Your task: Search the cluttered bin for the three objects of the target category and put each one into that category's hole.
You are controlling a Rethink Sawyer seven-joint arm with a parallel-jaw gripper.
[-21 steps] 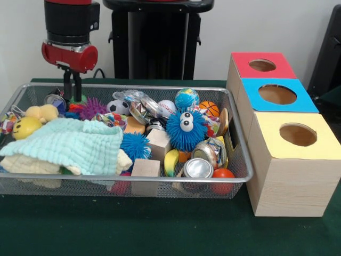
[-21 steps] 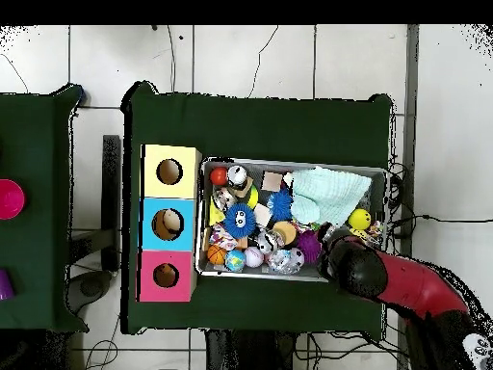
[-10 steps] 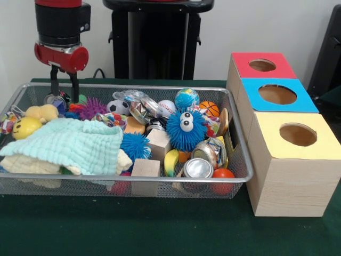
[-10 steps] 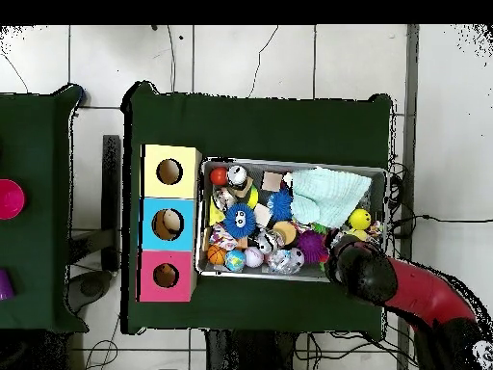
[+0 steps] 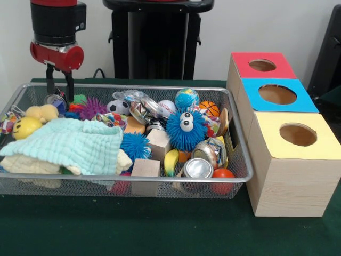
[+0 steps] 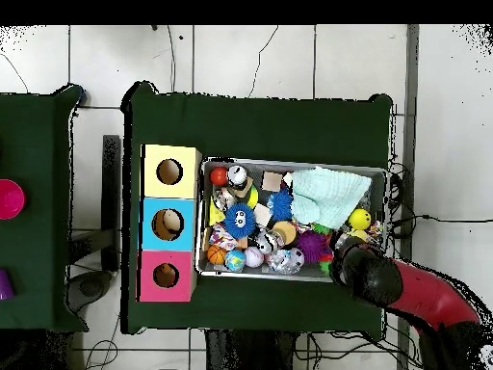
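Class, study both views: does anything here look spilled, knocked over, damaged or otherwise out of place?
Nothing stands out. The wire bin sits upright on the green table with its jumble of toys all inside. The three boxes stand in a neat row beside it. The gripper hangs over the bin's far corner.

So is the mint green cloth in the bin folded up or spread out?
Spread out: the cloth lies loosely rumpled across the bin's toys, covering several.

Dark green cloth [image 5: 160, 234] covers table; pink disc [image 6: 8, 198] aside.
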